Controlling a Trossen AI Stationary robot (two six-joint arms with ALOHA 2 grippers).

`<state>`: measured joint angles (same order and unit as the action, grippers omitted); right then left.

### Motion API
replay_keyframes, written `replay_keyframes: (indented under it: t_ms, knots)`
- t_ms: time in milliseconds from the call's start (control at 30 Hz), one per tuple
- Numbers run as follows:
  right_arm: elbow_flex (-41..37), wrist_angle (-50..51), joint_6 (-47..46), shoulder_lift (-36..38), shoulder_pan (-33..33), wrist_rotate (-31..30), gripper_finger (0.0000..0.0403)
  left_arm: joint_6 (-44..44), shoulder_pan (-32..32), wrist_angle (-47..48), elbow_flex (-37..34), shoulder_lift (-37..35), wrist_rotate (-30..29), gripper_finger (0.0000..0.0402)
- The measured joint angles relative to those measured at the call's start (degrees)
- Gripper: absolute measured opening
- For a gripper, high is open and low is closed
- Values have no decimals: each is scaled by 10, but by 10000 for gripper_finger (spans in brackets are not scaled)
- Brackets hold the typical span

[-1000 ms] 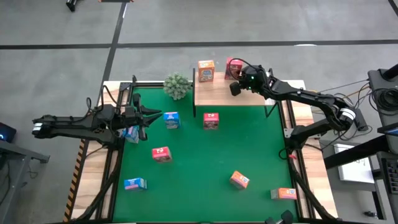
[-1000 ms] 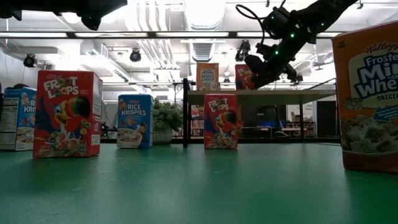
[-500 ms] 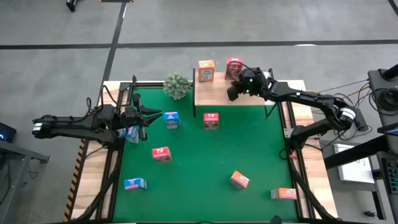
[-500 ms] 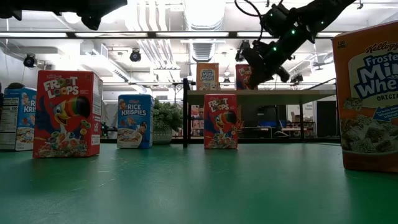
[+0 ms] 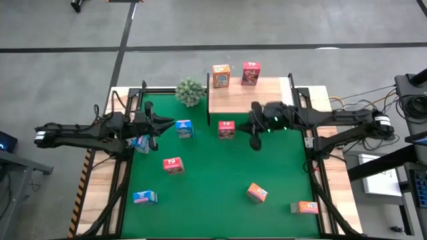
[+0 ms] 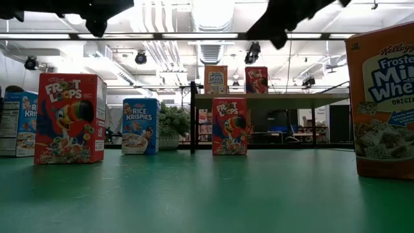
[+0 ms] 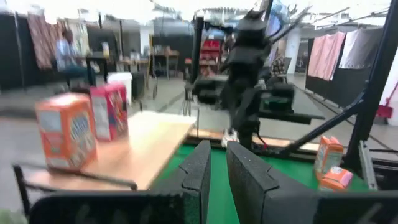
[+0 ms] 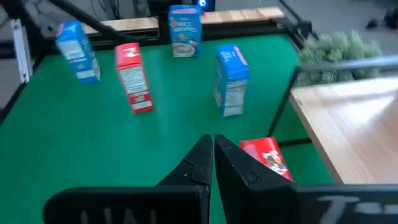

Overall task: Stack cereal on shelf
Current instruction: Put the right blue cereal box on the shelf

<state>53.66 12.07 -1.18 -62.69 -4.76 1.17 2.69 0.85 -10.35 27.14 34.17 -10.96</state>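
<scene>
The shelf stands at the table's far side. An orange cereal box and a red one stand upright on it by its far edge. My right gripper hangs shut and empty above the green table, just in front of the shelf. It points toward the table's left, with a red box close below its fingertips. My left gripper waits at the table's left, level, its fingers almost together with nothing between them. More boxes stand or lie on the felt.
On the felt are blue boxes, red boxes and orange boxes. Another blue box lies partly under my left arm. A green plant stands left of the shelf.
My right gripper has left the red box on the shelf. It has swung toward the table's near edge and left, off the shelf and out over the felt, turning to face the table's left. It stayed shut. The red box stands on the shelf.
</scene>
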Motion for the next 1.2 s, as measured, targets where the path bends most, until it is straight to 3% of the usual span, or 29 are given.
replay_keyframes:
  t_ms: [200, 367, 633, 900, 1100, 1200]
  knots:
    - [-38, -23, 39, 46, 89, -101, 9, 68, -2, -7, 0, 57, 0, 37]
    - [-75, -65, 67, 83, 112, -102, 9, 109, -4, 38, 31, 97, 16, 37]
    - [-121, -84, 104, 131, 111, -103, 9, 113, -13, 162, 144, 184, 31, 37]
    - [-167, -140, 171, 187, 111, -102, 9, -17, -6, 224, 257, 286, 31, 37]
    - [-184, -149, 201, 222, 108, -102, 9, -92, 45, 273, 341, 338, 31, 43]
    - [-185, -146, 216, 231, 107, -102, 9, -116, 65, 346, 373, 352, 36, 51]
